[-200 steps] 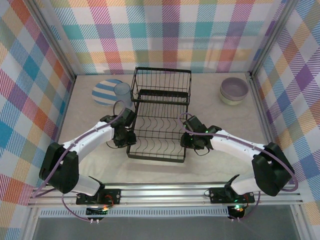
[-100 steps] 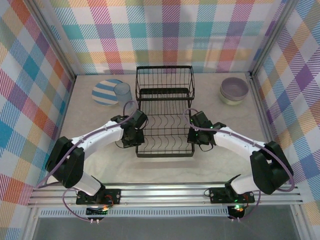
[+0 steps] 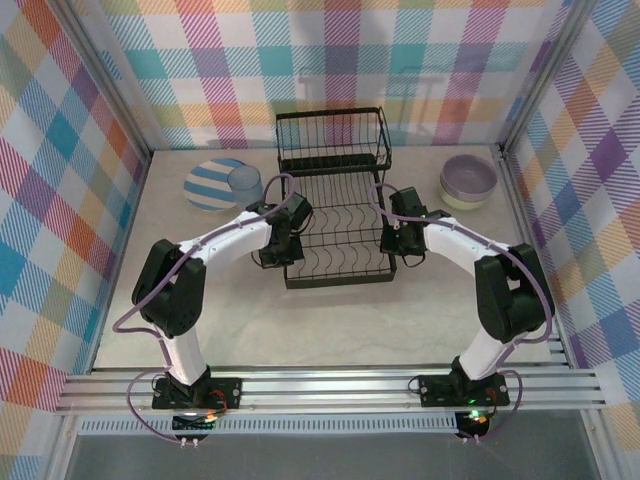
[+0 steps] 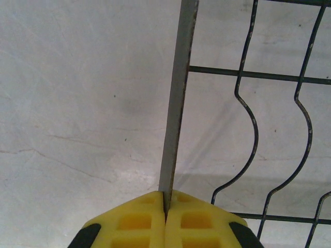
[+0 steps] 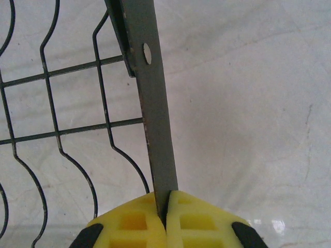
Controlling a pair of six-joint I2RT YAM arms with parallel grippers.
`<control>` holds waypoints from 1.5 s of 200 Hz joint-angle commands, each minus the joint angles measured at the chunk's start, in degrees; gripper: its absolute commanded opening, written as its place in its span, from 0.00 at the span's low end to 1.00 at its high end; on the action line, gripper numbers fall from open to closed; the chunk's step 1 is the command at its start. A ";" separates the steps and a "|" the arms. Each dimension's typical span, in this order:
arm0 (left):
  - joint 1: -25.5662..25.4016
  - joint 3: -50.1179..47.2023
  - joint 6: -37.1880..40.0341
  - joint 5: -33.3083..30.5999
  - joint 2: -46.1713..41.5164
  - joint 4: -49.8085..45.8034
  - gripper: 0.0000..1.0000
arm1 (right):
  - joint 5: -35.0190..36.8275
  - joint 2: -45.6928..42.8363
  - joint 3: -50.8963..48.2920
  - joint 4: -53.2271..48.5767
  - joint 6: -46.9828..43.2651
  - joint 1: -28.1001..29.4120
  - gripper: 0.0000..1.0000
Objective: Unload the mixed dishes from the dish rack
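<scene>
Wire dish rack [image 3: 336,283] at upper centre of the counter [image 3: 330,330], left gripper [image 3: 286,243] pinching its left side rail, right gripper [image 3: 398,238] pinching its right rail, striped plate [image 3: 207,182] and tumbler [image 3: 245,185] upper left, bowls [image 3: 468,178] upper right

Checked cloth walls [image 3: 330,60] in teal, purple, orange, yellow and white close the space at the back, left and right, meeting at slanted metal corner posts [image 3: 105,75]. The table top [image 3: 330,330] is pale beige and evenly lit, with faint hairline cracks and smudges up close. An aluminium rail [image 3: 330,388] runs along its near edge.
</scene>
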 commanded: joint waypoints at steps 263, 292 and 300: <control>1.80 3.29 2.59 6.71 -6.58 7.14 1.00 | -7.19 -15.15 -1.23 4.07 4.85 -7.53 0.99; 2.01 2.97 3.56 6.03 -15.40 3.83 1.00 | -4.03 -23.78 -2.53 0.87 3.36 -7.93 0.99; 2.09 2.92 3.89 5.77 -18.27 2.81 1.00 | -2.93 -26.43 -2.91 -0.42 2.41 -8.05 0.99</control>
